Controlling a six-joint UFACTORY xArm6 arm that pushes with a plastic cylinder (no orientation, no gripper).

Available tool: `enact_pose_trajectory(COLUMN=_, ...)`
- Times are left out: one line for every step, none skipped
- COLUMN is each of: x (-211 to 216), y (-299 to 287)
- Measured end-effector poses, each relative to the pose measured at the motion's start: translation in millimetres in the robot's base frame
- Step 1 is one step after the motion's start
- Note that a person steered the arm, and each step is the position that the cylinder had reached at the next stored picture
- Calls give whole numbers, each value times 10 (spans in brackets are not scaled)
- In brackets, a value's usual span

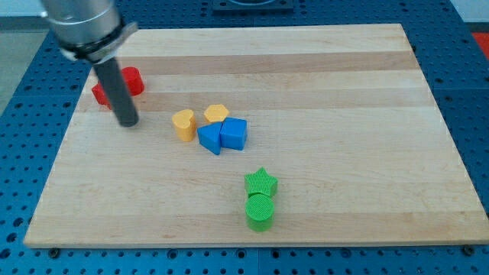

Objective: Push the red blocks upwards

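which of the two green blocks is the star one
The green star, the upper of the pair; the green cylinder touching it below has a round top.

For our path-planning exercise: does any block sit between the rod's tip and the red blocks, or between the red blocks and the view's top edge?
Nothing visible does. My tip sits just below the red blocks, and the wooden board above them holds no blocks.

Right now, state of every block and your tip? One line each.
my tip: down on the board, just below the red blocks
red blocks: two, near the view's left edge, partly hidden behind the rod
yellow blocks: two, side by side at centre
blue blocks: two, touching, just below the yellow ones
green star: flat, touching the green cylinder
green cylinder: upright, near the view's bottom
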State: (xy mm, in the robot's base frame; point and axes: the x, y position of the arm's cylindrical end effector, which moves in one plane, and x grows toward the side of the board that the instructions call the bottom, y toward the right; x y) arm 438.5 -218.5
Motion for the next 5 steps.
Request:
enact_pose_trajectory(x=239, y=-314)
enact_pose_trajectory(x=365, y=-587)
enact_pose_trajectory(x=150, y=-636)
enact_pose_trajectory(x=-176, y=-629)
enact_pose_trajectory(x=-176, y=-615)
